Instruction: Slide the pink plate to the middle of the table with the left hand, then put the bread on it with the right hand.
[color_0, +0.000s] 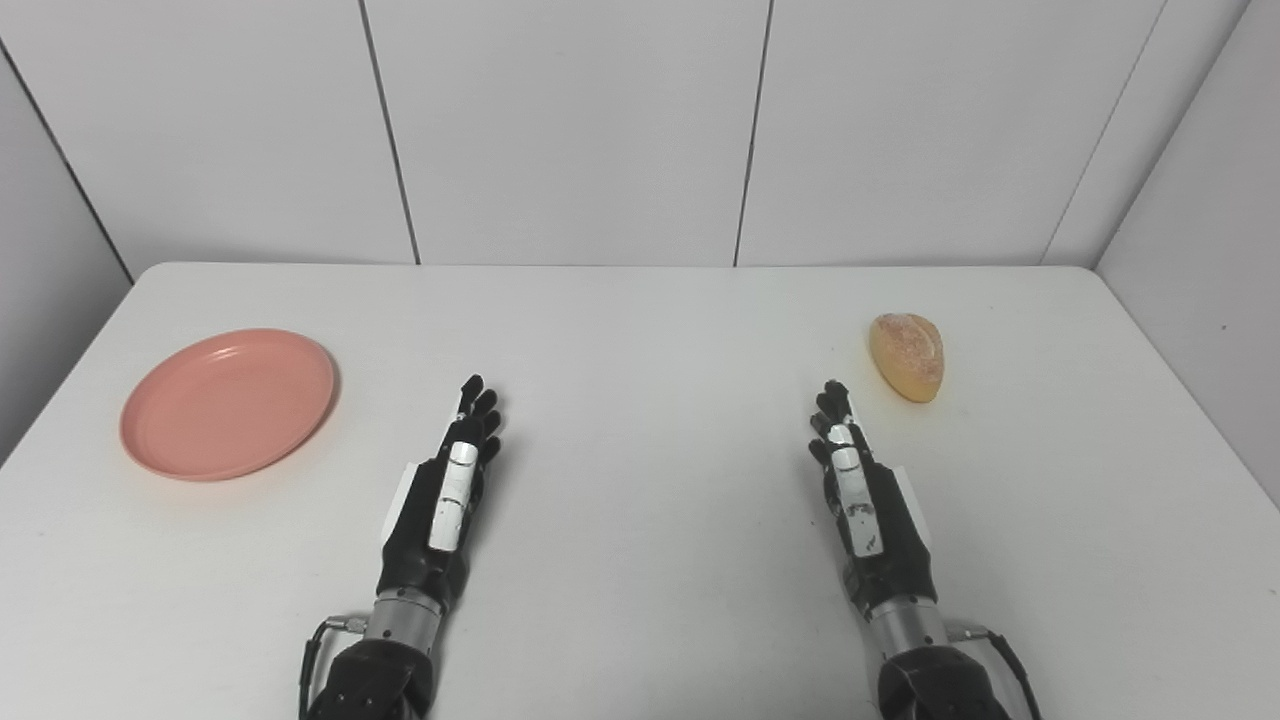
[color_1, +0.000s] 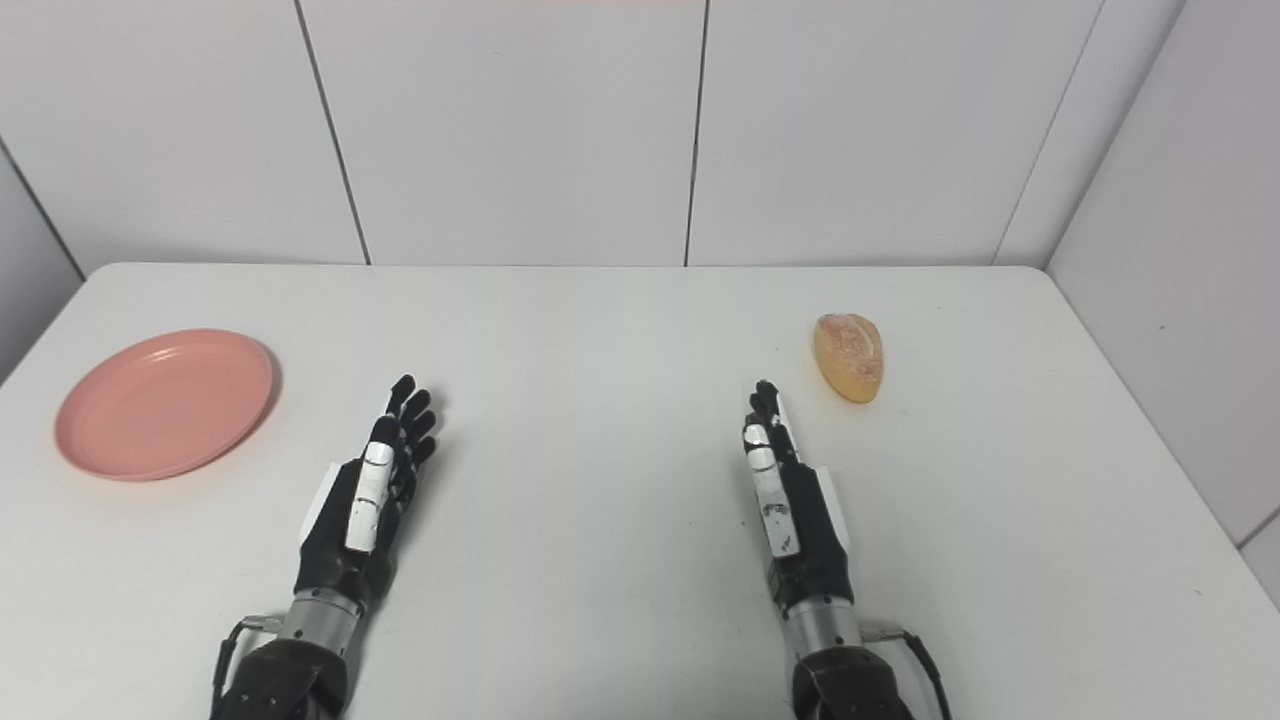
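Both arms reached in from the near edge of the white worktop (color_0: 640, 560), the left hand (color_0: 450, 500) and right hand (color_0: 860, 495) lying well apart, fingers (color_0: 478, 405) stretched out and holding nothing, apparently poised for a start with neither step of the task yet done. Farther out on the left sat the pink plate (color_0: 228, 403), empty and off to the side of the left hand, leaving the middle of the worktop as the spot it was meant to reach. On the right, just beyond the right hand's fingertips, lay the bread (color_0: 907, 356), within easy reach for placing. Pale wall panels (color_0: 560, 130) closed off the far side.
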